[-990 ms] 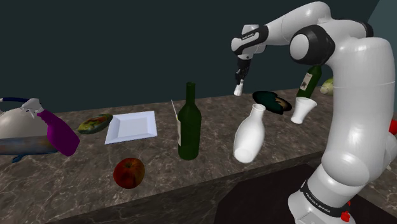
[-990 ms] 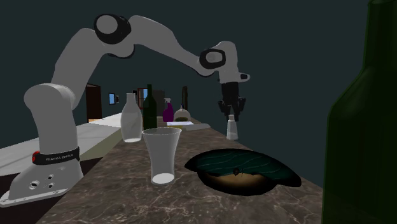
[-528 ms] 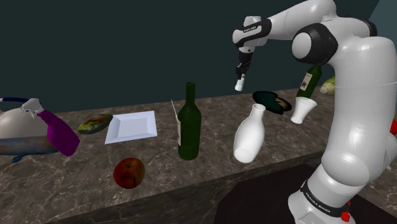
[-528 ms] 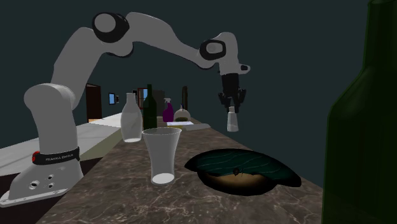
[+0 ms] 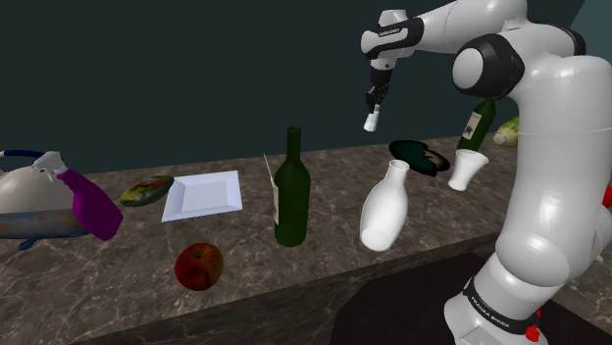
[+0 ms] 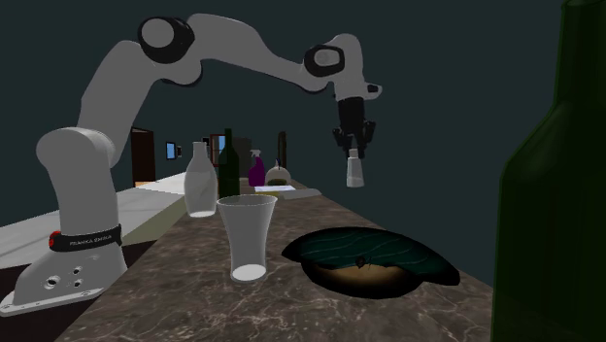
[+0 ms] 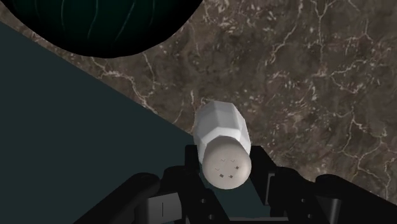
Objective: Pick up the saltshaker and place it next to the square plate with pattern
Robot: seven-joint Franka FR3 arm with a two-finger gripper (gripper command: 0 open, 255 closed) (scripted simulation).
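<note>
A small white saltshaker (image 5: 371,122) (image 6: 355,171) (image 7: 221,141) hangs well above the dark marble counter (image 5: 324,196), near its far edge. My black gripper (image 5: 373,108) (image 6: 353,144) (image 7: 224,167) is shut on its top end, one finger on each side. The white square plate (image 5: 203,194) lies flat on the counter left of the shoulder view's centre, just to the left of the green wine bottle (image 5: 290,188). No pattern shows on that plate.
On the counter stand a white carafe (image 5: 383,207), a white cup (image 5: 466,168) and a dark round dish (image 5: 419,155) (image 6: 374,262) (image 7: 102,25). A red apple (image 5: 199,266), a purple spray bottle (image 5: 86,201), a kettle (image 5: 29,201) and a patterned oval dish (image 5: 147,189) lie by the square plate.
My gripper has risen steadily with the saltshaker in it, lifting it higher above the counter.
</note>
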